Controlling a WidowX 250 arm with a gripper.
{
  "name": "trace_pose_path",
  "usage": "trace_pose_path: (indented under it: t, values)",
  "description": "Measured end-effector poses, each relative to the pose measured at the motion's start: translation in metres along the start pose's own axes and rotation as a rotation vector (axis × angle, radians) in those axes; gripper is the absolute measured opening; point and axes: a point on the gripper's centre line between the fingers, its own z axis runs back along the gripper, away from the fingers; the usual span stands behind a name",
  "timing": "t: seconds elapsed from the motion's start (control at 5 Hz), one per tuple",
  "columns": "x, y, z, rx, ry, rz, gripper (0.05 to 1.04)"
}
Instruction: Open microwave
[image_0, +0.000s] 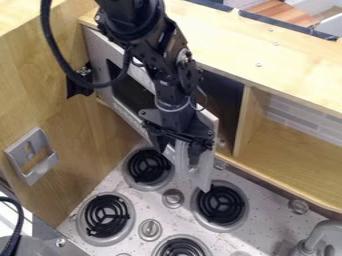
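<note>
Nearest, coil burners (105, 216) and knobs (150, 229) sit on the speckled stovetop (266, 212), above which the tool (179, 151) grips the handle at the free end of the ajar microwave door (98, 62), the dark microwave cavity (222, 92) lying behind.

The microwave (224, 95) sits in the wooden cabinet (280, 60), partly open; its upright silver-grey door (99, 50), with a dark window (130, 94), angles outward from the left.

Speckled stovetop (192, 217), matt black burners (221, 204)
</note>
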Motion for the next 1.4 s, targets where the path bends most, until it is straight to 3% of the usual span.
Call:
trace_pose_path:
  t: [0.4, 0.6, 0.8, 1.0, 1.2, 1.4]
  values:
    - [-0.002, 0.001, 0.001, 0.007, 0.026, -0.003, 0.999]
    - [0.000, 0.001, 0.019, 0.030, 0.028, 0.005, 0.999]
    - [0.005, 0.000, 0.052, 0.105, 0.048, 0.049, 0.999]
    - [0.017, -0.010, 0.085, 0.161, 0.001, 0.055, 0.999]
    - [0.048, -0.032, 0.092, 0.140, -0.080, 0.000, 0.999]
    - [0.072, -0.052, 0.073, 0.088, -0.094, -0.076, 0.999]
